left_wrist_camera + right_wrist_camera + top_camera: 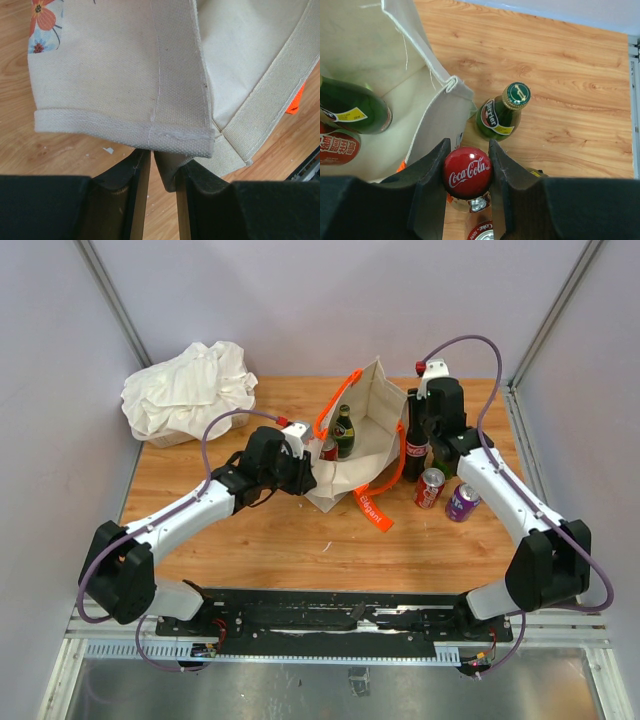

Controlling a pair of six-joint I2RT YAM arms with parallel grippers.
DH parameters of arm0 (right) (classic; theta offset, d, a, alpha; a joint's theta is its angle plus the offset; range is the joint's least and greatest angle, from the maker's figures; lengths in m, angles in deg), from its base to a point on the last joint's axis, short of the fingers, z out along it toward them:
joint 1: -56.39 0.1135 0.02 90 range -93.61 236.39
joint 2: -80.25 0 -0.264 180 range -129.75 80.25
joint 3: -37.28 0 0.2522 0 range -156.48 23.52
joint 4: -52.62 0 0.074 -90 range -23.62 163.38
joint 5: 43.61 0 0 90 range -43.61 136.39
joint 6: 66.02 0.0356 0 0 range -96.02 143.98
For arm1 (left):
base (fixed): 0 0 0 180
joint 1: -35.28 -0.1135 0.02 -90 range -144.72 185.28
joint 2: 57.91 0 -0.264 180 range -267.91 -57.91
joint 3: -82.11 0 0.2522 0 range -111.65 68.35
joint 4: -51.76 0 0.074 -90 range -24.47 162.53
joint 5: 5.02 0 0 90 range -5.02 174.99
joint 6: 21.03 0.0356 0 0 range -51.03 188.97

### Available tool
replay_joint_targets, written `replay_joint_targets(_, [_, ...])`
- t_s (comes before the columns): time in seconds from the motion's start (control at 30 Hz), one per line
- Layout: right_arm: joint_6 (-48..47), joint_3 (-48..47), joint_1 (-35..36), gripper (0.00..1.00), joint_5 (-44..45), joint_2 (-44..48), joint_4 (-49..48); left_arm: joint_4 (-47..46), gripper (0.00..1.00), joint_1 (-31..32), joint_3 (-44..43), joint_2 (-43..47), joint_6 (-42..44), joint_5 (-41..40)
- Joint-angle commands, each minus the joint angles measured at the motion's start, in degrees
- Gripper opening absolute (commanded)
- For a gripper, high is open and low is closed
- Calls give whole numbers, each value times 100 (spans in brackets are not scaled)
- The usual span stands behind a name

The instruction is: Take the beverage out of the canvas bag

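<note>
A rumpled white cloth bundle (185,390) lies at the far left of the wooden table (260,540), clear of the work. The left gripper (162,165) is nearly closed, its jaws pinching a fold of the hemmed rim of the boxy cream canvas bag with orange strap handles (378,400), which holds the near-left side of the mouth open. Inside the bag a green glass bottle (344,432) stands against the wall, with a red can (328,450) just beside it.

Just outside the bag's right wall, the right gripper (468,157) is closed on the red cap of a dark glass cola bottle (415,440), one finger on each side. The bottle hangs upright, its long axis vertical, straight below the claw. Whether its base touches the table cannot be told. A green capped bottle (502,112) stands just beyond it, and a second red can (430,487) and a purple can (462,502) sit nearer the arms.

This bottle looks already out of the bag. Setting it down likely needs only a straight descent, keeping clear of the neighbours. The remaining drinks lie left of the right claw, across the wall.
</note>
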Motion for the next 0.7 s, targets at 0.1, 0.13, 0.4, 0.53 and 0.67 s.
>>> replay_joint_targets(0.1, [158, 239, -58, 1, 2, 89, -1252, -207, 30, 13, 30, -125, -29, -49])
replay_joint_targets(0.13, [163, 302, -66, 1, -10, 91, -1307, -207, 30, 12, 22, -131, -29, -45])
replay_joint_targets(0.4, [164, 967, -105, 1, 59, 191, -2225, -224, 30, 18, -5, -194, -53, -27])
replay_joint_targets(0.53, [161, 1213, -135, 1, 212, 255, -2570, -220, 30, 12, 4, -198, -72, -22])
replay_joint_targets(0.67, [215, 1287, -138, 1, 337, 296, -2469, -224, 30, 13, 4, -205, -82, -1])
